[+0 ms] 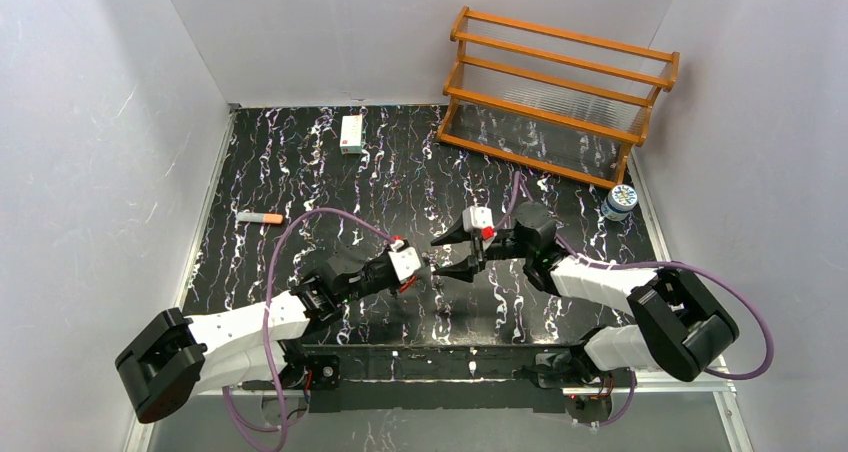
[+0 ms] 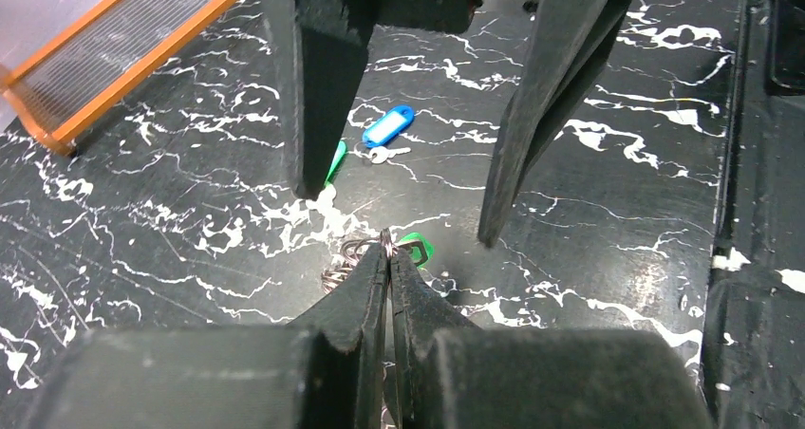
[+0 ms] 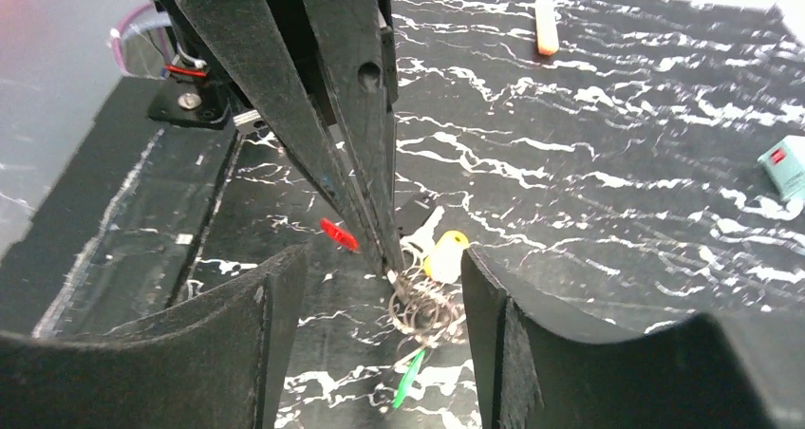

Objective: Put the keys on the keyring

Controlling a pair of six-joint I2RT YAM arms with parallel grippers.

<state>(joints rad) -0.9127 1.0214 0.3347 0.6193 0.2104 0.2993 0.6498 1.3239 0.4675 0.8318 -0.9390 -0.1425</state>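
Top view: both arms reach in from the near edge and meet over the middle of the worktop (image 1: 300,172), forearms low and angled toward each other. The left gripper (image 1: 425,265) and right gripper (image 1: 450,256) sit nose to nose. The keyring is too small to make out here, and neither loose key shows. Marker (image 1: 260,217) lies off to the left, box (image 1: 351,133) at the back, rack (image 1: 560,92) back right.

Left wrist view: here is the detail. The left gripper is clamped tight on the keyring (image 2: 359,250), pinching the wire right at its tips, with a green tag (image 2: 418,249) poking out just beside them. The right gripper's two fingers (image 2: 313,97) hang down from above, spread wide, straddling the spot and holding nothing. Beyond them on the worktop lies the blue key (image 2: 389,125), flat and in the clear. The green key (image 2: 337,160) lies near it, half hidden behind one right finger. Both keys are apart from the ring.

Right wrist view: the opposite angle. The right gripper's own fingers stand open at either side, and the left gripper slants down between them, tips on the ring. Coils of wire, a yellow tag (image 3: 446,255) and a red piece (image 3: 339,234) cluster there, well above the worktop. The loose keys are out of this view
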